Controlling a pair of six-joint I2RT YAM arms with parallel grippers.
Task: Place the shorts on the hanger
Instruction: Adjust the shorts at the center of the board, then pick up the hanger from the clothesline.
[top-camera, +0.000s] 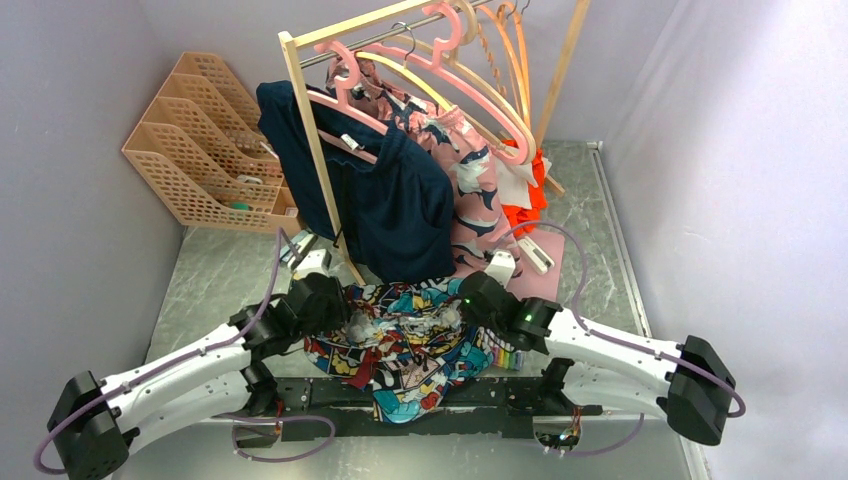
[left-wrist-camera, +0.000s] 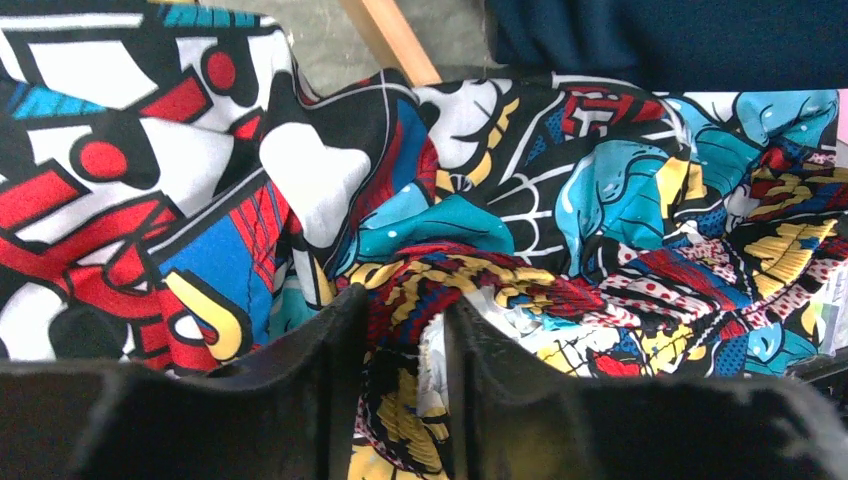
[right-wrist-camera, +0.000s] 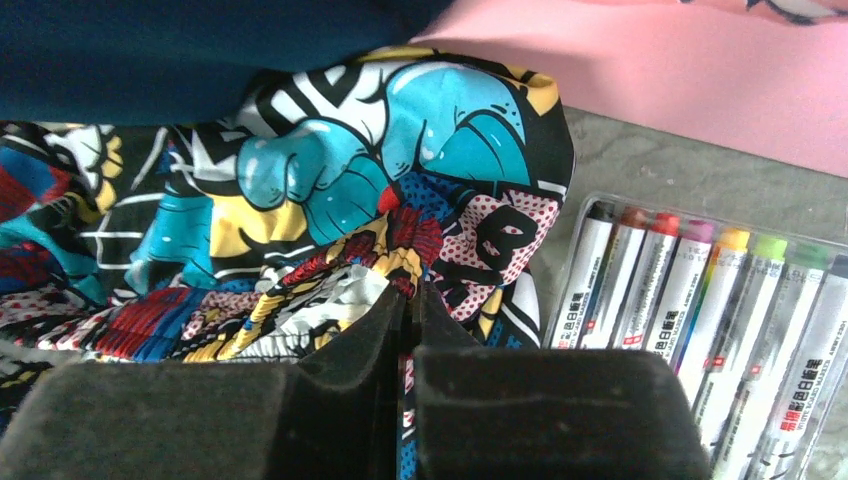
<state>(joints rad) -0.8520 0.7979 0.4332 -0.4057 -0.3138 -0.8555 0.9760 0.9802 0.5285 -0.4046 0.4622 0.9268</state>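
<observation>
The comic-print shorts (top-camera: 410, 345) lie crumpled on the table between my two grippers. At their left edge sits my left gripper (top-camera: 345, 315). In the left wrist view the left gripper (left-wrist-camera: 405, 300) has its jaws a little apart, and a loose fold of the shorts (left-wrist-camera: 600, 200) lies in the gap. My right gripper (top-camera: 465, 300) is at the right edge of the shorts. In the right wrist view the right gripper (right-wrist-camera: 412, 290) is shut on a thin pinch of the shorts (right-wrist-camera: 330, 170). The pale-pink hanger (top-camera: 478, 95) hangs empty on the rail at the back.
A wooden rack (top-camera: 310, 130) holds a navy garment (top-camera: 390, 200), a pink patterned garment (top-camera: 470, 180) and other hangers just behind the shorts. A clear box of markers (right-wrist-camera: 700, 300) lies right of the right gripper. A peach file organiser (top-camera: 200, 140) stands at the back left.
</observation>
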